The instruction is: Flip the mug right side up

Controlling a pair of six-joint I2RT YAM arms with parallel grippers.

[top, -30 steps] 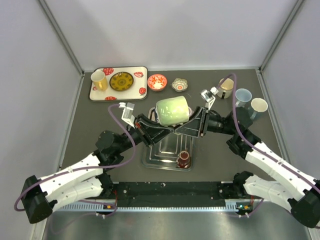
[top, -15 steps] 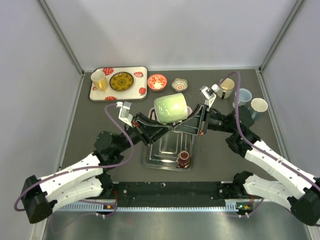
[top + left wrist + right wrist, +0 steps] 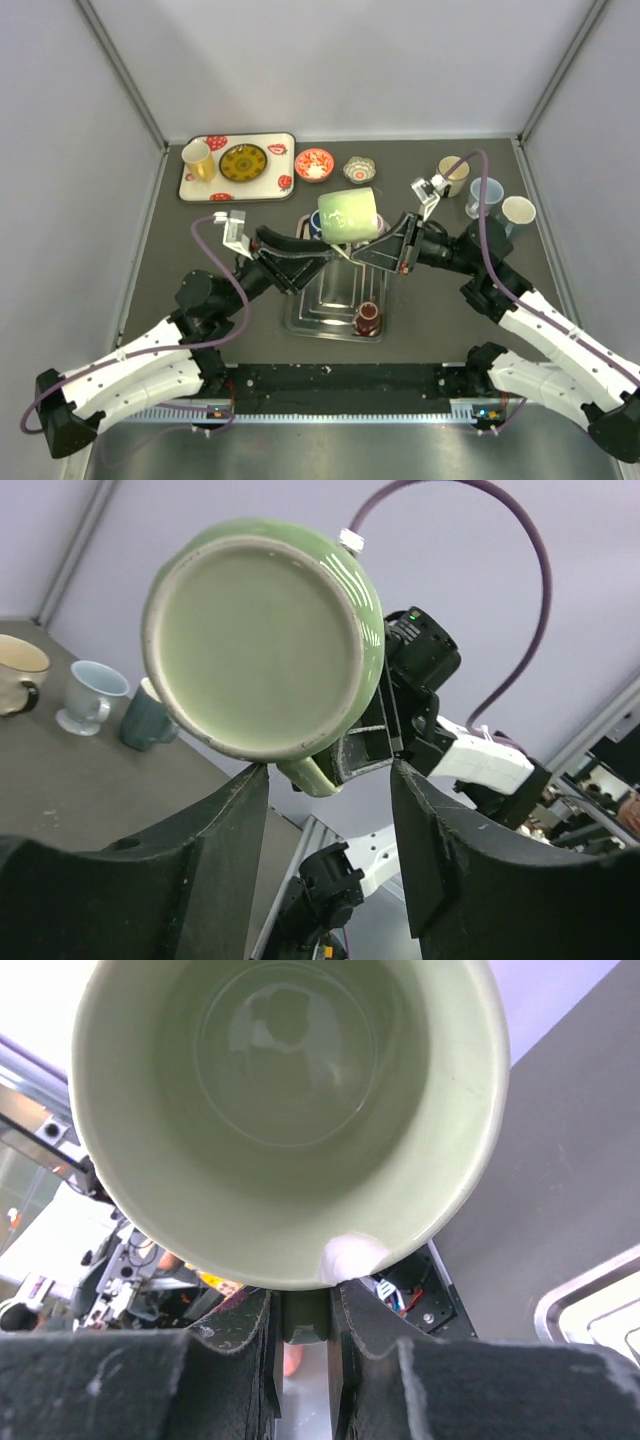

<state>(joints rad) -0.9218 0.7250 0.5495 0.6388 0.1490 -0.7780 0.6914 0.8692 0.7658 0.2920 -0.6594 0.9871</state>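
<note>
The pale green mug hangs in the air above the metal tray, lying on its side. Its mouth faces my right wrist and its flat bottom faces my left wrist. My right gripper is shut on the mug's handle, which sits pinched between the two fingers below the rim. My left gripper is open just below the mug's bottom edge, holding nothing. Its left fingertip is near the mug's base, and I cannot tell whether they touch. From above, the left gripper points at the right gripper.
The metal tray lies under the mug with a dark red cup at its near right corner. A patterned tray with a yellow cup and plate is back left. Two small bowls and three mugs stand along the back.
My right gripper has shut on the mug's handle. My left gripper has then opened, let go of the mug and drawn back to the left. The mug has shifted slightly right.
</note>
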